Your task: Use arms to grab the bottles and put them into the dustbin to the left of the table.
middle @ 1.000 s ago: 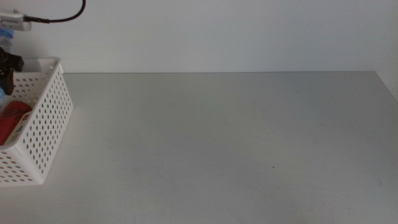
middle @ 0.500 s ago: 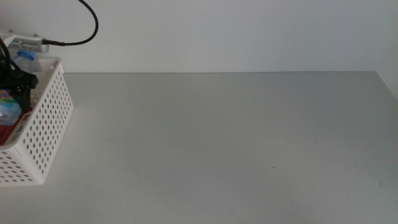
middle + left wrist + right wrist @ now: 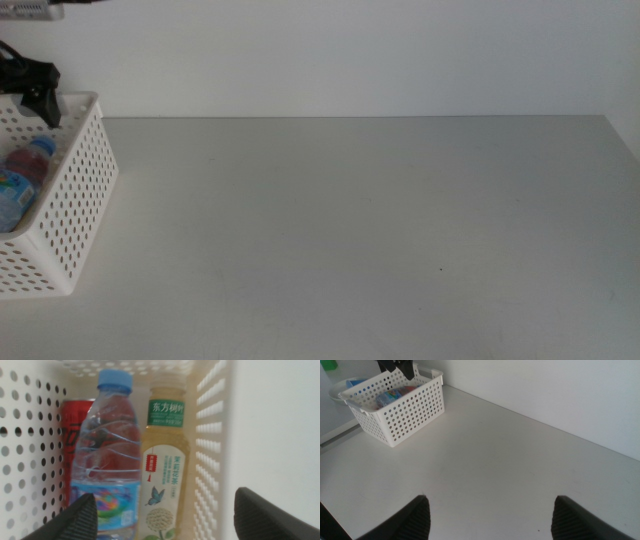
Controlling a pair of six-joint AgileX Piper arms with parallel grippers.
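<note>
The white perforated dustbin [image 3: 70, 200] stands at the table's [image 3: 350, 220] left edge. In the left wrist view it holds the blue-capped water bottle [image 3: 110, 450], the square bottle of yellow liquid [image 3: 167, 475] and the red can [image 3: 74, 435], side by side. My left gripper [image 3: 165, 495] hangs open and empty just above them, and the middle view shows it over the dustbin's far rim [image 3: 42, 95]. There only the water bottle [image 3: 22, 175] shows inside. My right gripper [image 3: 491, 500] is open and empty, high over the bare table and out of the middle view.
A white wall runs along the table's far edge [image 3: 350, 117]. The table's right edge [image 3: 622, 140] shows at far right. Behind the dustbin [image 3: 400, 405], the right wrist view shows a pale round dish [image 3: 340, 387] off the table.
My left gripper let go of the water bottle inside the dustbin and rose above the rim. The bottle now lies on top of the red can.
</note>
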